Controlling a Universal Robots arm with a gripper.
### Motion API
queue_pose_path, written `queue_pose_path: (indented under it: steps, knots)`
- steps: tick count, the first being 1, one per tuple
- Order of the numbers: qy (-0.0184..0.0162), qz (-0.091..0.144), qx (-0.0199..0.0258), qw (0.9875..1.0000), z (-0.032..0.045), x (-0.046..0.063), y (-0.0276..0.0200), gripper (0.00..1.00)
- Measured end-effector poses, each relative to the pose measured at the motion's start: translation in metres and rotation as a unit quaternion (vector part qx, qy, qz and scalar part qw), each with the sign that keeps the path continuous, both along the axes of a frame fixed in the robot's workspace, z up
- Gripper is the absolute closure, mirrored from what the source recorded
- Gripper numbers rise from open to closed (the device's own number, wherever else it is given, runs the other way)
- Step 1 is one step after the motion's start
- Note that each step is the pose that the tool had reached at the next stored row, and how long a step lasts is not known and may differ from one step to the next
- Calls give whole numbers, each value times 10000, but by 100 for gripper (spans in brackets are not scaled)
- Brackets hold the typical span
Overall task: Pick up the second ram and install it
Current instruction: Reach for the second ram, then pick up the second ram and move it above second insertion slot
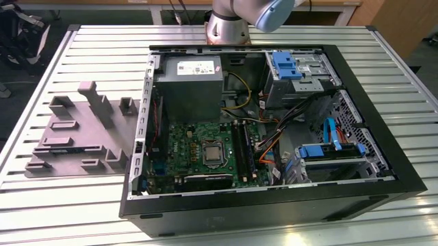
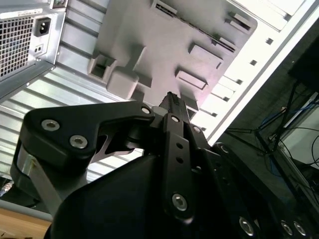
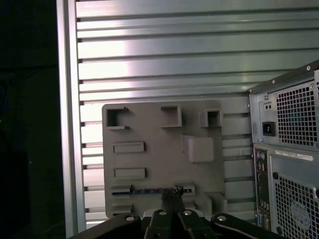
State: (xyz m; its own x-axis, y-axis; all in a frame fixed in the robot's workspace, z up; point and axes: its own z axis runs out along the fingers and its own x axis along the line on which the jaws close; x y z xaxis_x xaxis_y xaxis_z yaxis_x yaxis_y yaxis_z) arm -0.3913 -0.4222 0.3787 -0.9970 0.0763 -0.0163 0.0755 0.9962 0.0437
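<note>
Over the tray [image 3: 164, 149], well clear of it, hangs the gripper [image 3: 172, 196]. Its dark fingers look pressed together with nothing caught between them. In the second wrist view the gripper's tip [image 2: 172, 102] points down at the same tray [image 2: 164, 45].

That tray is a grey plastic slab with raised blocks. It lies flat on the slatted metal table [image 1: 61, 205], towards the table's edge on the exterior view's left and just beside the computer case [image 1: 274, 205].

The memory stick [image 3: 149, 190] lies in one of the tray's long slots, a thin dark-blue strip. In the first wrist view the fingertips cover one end of it.

The case lies on its side near the middle of the table with its cover off, so the green motherboard [image 1: 184, 148] faces up. The arm's base [image 1: 229, 23] stands at the table's far edge, behind the case.
</note>
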Motion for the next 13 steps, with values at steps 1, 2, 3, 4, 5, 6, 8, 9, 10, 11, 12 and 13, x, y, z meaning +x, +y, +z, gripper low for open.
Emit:
queue_pose_path:
  steps: [1, 2, 3, 4, 5, 6, 8, 9, 10, 11, 12, 13]
  knots:
    - [0, 1, 0, 10000, -1, -31, 0, 89]
    - [-1, 1, 0, 10000, -3, -71, -1, 89]
    - [0, 0, 0, 10000, -4, -109, -4, 89]
    - [0, 0, 0, 10000, -5, -146, -10, 89]
    - [-1, 0, 0, 10000, -7, -182, -18, 89]
    - [0, 0, 0, 10000, -9, -215, -26, 89]
    - [0, 0, 1, 10000, -12, -262, -36, 89]
    - [1, 0, 0, 10000, -12, -271, -37, 89]
    - [1, 0, 0, 10000, -11, -271, -37, 89]
    - [0, 1, 0, 10000, -12, -271, -37, 89]
    - [1, 0, 0, 10000, -11, -273, -37, 89]
    - [0, 0, 0, 10000, -12, -274, -37, 89]
